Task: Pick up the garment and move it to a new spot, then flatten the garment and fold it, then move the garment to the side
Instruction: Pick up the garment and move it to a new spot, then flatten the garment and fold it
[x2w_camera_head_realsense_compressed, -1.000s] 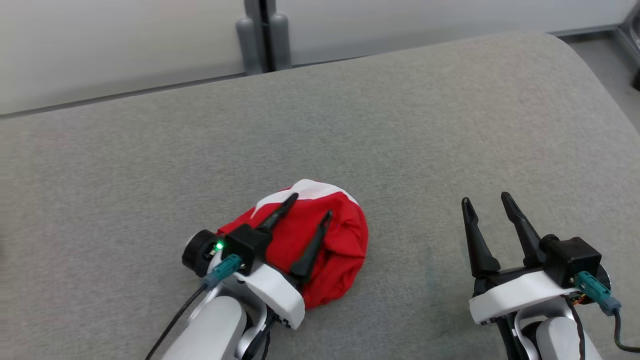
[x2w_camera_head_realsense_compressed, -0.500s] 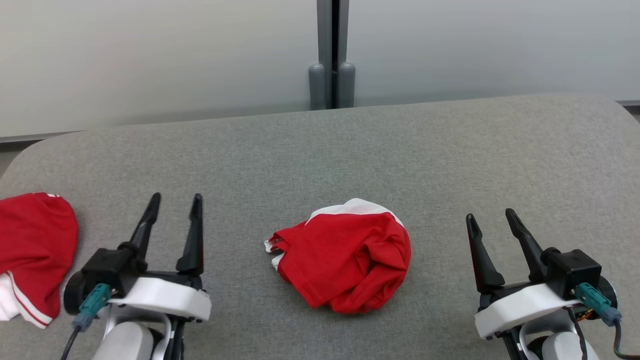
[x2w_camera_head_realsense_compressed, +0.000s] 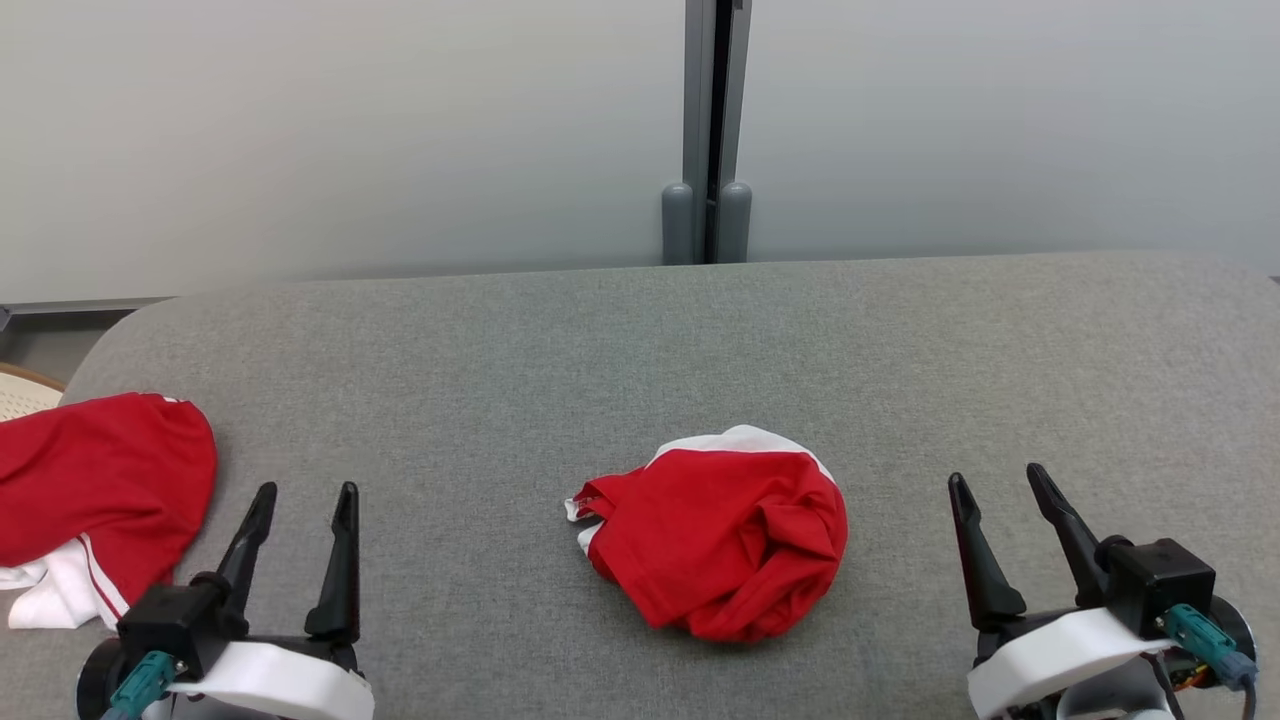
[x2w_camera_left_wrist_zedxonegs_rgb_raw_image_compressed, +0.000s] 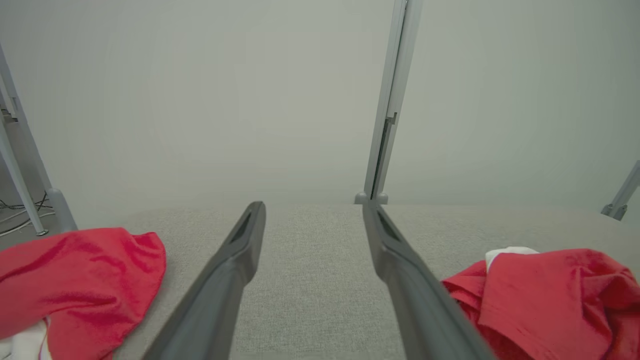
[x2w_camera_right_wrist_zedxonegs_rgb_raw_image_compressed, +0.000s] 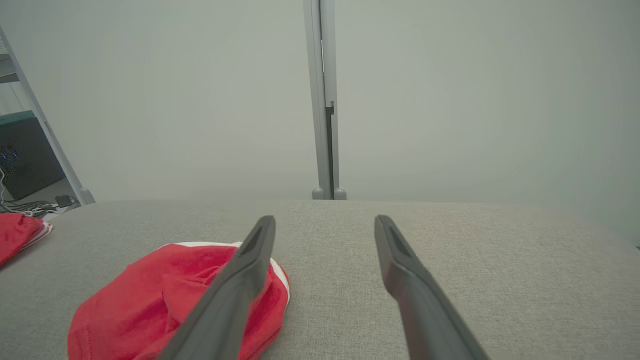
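Observation:
A crumpled red garment (x2w_camera_head_realsense_compressed: 730, 545) with white trim lies bunched in the middle of the grey padded table (x2w_camera_head_realsense_compressed: 640, 340). It also appears in the left wrist view as a garment (x2w_camera_left_wrist_zedxonegs_rgb_raw_image_compressed: 545, 300) at the lower right, and in the right wrist view as a garment (x2w_camera_right_wrist_zedxonegs_rgb_raw_image_compressed: 165, 305) at the lower left. My left gripper (x2w_camera_head_realsense_compressed: 308, 490) stands open at the lower left, well apart from the garment and holding nothing. Its jaws spread wide in the wrist view (x2w_camera_left_wrist_zedxonegs_rgb_raw_image_compressed: 314, 207). My right gripper (x2w_camera_head_realsense_compressed: 995, 476) is open and empty at the lower right (x2w_camera_right_wrist_zedxonegs_rgb_raw_image_compressed: 325, 219).
A second red and white garment (x2w_camera_head_realsense_compressed: 100, 490) lies on the table's left end, close beside my left gripper. A grey post (x2w_camera_head_realsense_compressed: 708, 130) stands behind the table against a pale wall. A wicker rim (x2w_camera_head_realsense_compressed: 20, 390) shows past the left edge.
The head camera has tilted up and swung. My left gripper, open over the garment a second ago, has drawn back to the left, away from it. The right gripper has moved only a little.

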